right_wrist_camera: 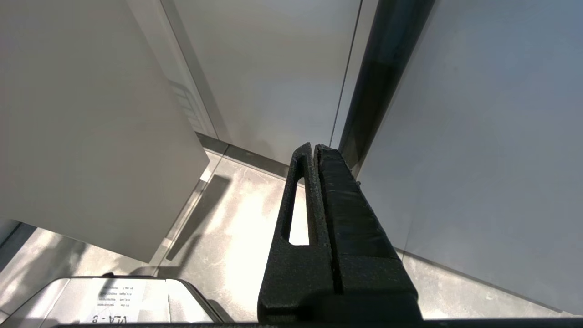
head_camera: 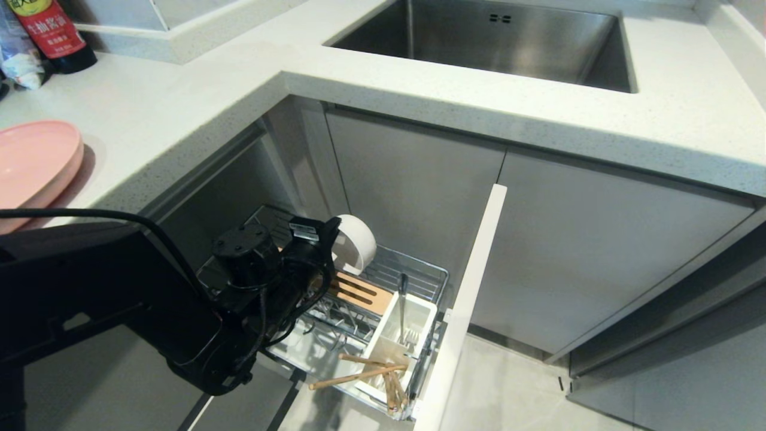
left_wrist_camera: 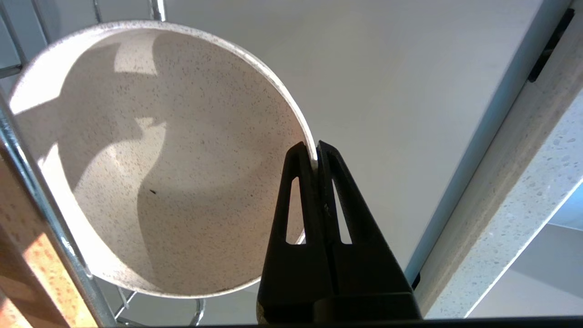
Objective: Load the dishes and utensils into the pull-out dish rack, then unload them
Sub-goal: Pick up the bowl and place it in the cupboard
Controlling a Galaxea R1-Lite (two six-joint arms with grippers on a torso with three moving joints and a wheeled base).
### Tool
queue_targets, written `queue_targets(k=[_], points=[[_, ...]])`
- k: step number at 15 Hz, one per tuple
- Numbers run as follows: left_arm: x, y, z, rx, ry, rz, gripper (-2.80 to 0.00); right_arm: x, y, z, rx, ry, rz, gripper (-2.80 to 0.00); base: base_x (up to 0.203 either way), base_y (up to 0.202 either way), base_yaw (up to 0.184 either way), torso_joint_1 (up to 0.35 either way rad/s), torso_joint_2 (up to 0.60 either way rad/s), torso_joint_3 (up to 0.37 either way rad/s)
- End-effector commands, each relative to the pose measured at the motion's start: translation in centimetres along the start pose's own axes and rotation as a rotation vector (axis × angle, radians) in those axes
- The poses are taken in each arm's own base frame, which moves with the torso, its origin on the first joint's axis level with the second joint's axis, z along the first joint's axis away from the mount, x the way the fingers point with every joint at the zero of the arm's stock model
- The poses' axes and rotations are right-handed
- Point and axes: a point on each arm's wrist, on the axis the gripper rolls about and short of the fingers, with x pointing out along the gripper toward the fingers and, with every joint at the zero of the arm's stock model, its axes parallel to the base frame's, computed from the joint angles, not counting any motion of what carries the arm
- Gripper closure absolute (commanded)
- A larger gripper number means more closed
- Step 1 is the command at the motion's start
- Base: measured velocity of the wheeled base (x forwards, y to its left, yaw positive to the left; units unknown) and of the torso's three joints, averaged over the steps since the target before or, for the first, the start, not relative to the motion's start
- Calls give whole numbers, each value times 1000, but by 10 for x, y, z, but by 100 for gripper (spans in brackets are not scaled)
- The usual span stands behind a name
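Left gripper [left_wrist_camera: 317,146] pinches the rim of the speckled bowl [left_wrist_camera: 159,159], holding it on edge over the pull-out dish rack [head_camera: 413,278] so it can stand between the wires.

Place: a home kitchen.
Counter: pale speckled stone worktop [head_camera: 197,114] turning a corner, running from 9 to 3 o'clock.
Sink: steel basin [head_camera: 497,42] sunk into it at 12 o'clock.
Cabinets: flat grey doors [head_camera: 413,185] below.
Rack: pull-out dish rack [head_camera: 413,281] with a utensil caddy [head_camera: 389,335], at 6 o'clock.
Extras: sauce bottle [head_camera: 54,30] and pink plate [head_camera: 33,161], around 10 o'clock.
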Motion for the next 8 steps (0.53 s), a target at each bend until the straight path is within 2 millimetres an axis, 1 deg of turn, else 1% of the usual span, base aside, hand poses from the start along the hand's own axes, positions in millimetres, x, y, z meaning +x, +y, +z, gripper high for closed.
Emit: queue_targets(k=[1, 3, 4, 8], points=[[0, 0, 0, -10, 1, -7, 0, 0, 0, 0, -1, 0, 0, 0, 0, 0, 0, 0, 0, 0], [0, -1, 0, -9, 16, -10, 0, 0, 0, 0, -1, 0, 0, 0, 0, 0, 0, 0, 0, 0], [0, -2, 0, -10, 15, -13, -280, 0, 0, 0, -1, -1, 0, 0, 0, 0, 0, 0, 0, 0], [-1, -6, 0, -9, 11, -23, -280, 0, 0, 0, -1, -1, 0, 0, 0, 0, 0, 0, 0, 0]])
